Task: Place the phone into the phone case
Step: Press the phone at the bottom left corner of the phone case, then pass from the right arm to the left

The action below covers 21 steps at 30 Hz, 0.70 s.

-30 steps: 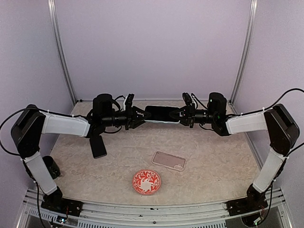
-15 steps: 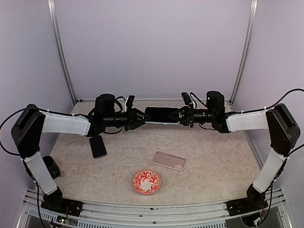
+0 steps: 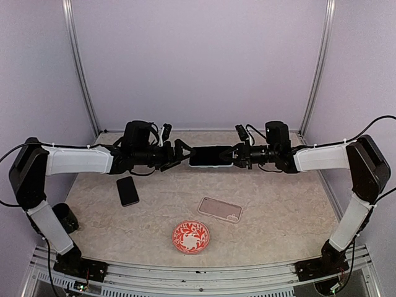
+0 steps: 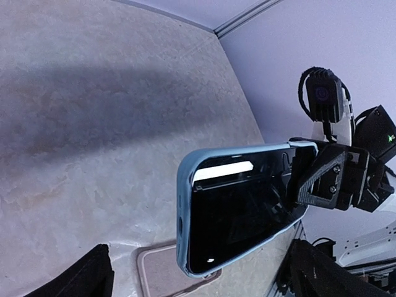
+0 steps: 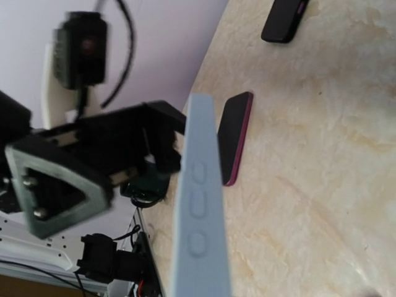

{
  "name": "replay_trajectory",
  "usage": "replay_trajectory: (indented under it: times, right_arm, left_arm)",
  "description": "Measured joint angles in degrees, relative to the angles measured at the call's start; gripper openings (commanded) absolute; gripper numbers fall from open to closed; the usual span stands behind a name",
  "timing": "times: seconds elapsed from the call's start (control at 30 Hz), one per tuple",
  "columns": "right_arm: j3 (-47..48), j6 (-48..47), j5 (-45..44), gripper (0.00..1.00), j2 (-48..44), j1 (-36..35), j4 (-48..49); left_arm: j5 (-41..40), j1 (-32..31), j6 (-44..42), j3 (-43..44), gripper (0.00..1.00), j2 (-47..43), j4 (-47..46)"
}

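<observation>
Phone (image 3: 211, 156) sits inside its blue case (image 4: 183, 210), clenched by the right pincer (image 3: 234, 156); left pincer (image 3: 184, 153) spread wide.

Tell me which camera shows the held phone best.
Left wrist: the phone shows large, screen and blue case rim clear, right end effector clamped on its far end. Top view shows it small and dark; right wrist shows only the case's buttoned edge.

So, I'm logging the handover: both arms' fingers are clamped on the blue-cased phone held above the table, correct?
Not both. The left fingers stand open, not gripping; only the right fingers are clamped on the blue-cased phone held above the table. The left wrist view shows it.
</observation>
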<state>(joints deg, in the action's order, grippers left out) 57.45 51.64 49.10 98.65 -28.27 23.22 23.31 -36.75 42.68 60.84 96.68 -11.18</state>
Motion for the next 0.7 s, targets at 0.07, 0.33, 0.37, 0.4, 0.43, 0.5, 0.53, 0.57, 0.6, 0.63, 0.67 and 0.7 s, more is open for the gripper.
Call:
replay_trajectory:
  times: [0.07,0.33,0.37,0.4,0.43,0.5,0.53,0.57,0.6,0.63,0.67,0.7]
  right_arm:
    - [0.0,-0.24,0.07,0.0,0.0,0.0,-0.33]
    - [0.04,-1.18,1.16,0.0,0.0,0.0,-1.09]
    - [0.04,-1.25,1.42,0.0,0.0,0.0,-1.14]
    - [0.04,-1.31,1.66,0.0,0.0,0.0,-1.18]
    - [0.04,-1.42,1.88,0.0,0.0,0.0,-1.2]
    - [0.04,-1.7,2.36,0.0,0.0,0.0,-1.33]
    - [0.04,-1.92,2.51,0.0,0.0,0.0,-1.55]
    - [0.04,-2.16,2.64,0.0,0.0,0.0,-1.84]
    - [0.04,-2.47,2.75,0.0,0.0,0.0,-2.25]
    - [0.04,-2.75,2.84,0.0,0.0,-0.02,-2.69]
    - [0.04,-2.99,2.95,0.0,0.0,-0.09,-3.1]
    - [0.04,-3.26,3.08,0.0,0.0,-0.11,-3.41]
  left_arm:
    - [-1.92,0.02,-2.95,0.28,0.99,-1.6,2.01]
    - [-10.23,-1.05,-16.11,0.63,0.99,-7.93,7.23]
    - [-11.52,-1.75,-18.1,0.63,0.99,-8.37,7.69]
    - [-12.59,-2.6,-20.41,0.63,0.99,-8.76,8.11]
    - [-13.7,-3.56,-22.88,0.59,0.99,-9.09,8.28]
    - [-15.45,-5.33,-27.36,0.22,0.99,-9.79,8.11]
    - [-16.35,-6.23,-29.9,-0.35,0.99,-10.38,7.98]
    - [-17.07,-7.02,-32.06,-0.98,0.99,-11.06,7.87]
    - [-17.84,-7.76,-34.45,-1.55,0.99,-11.65,7.85]
    - [-18.4,-8.41,-36.61,-1.9,0.99,-12.04,7.87]
    - [-18.95,-8.9,-38.34,-1.99,0.99,-12.22,7.87]
    - [-19.5,-9.44,-40.15,-1.99,0.99,-12.33,7.89]
